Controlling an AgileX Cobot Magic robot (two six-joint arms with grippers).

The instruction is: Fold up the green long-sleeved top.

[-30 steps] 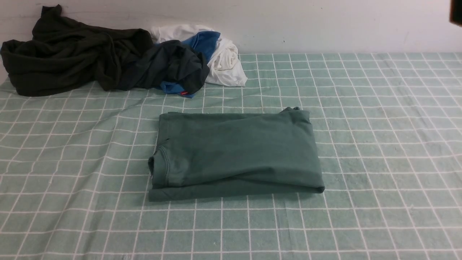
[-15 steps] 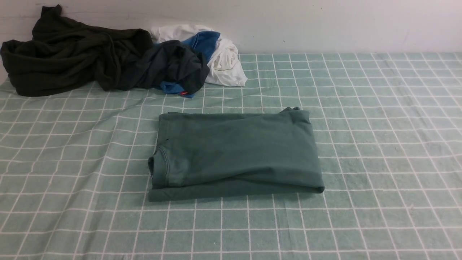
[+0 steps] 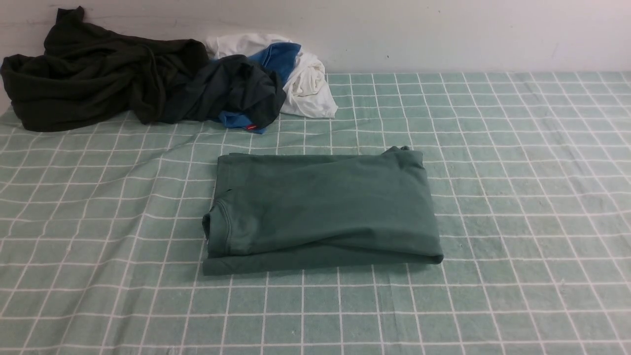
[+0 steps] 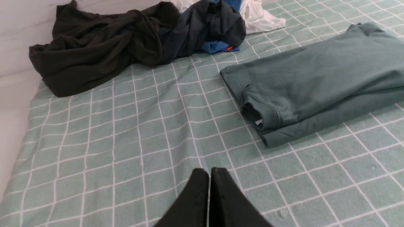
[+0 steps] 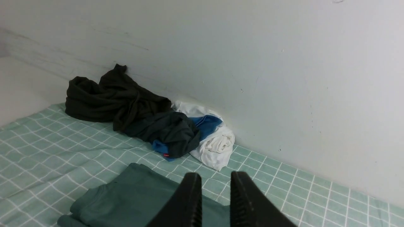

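Right, on my front view the green long-sleeved top lies folded into a neat rectangle at the middle of the checked green cloth, collar end toward nine o'clock. Up at eleven o'clock from it sits a heap of dark clothes against the wall, with a white and blue bundle touching the heap's right end. Neither arm shows in this view.

Over to my left wrist view: the left gripper hangs above bare cloth, fingers pressed together, nothing between them. The top lies well apart from it, collar facing the camera, a small white label showing inside the neck.

Now my right wrist view: the right gripper is held high, jaws narrowly parted with a slim gap, carrying nothing. Below it I see the top, and beyond that the dark heap and the white and blue bundle against the wall.
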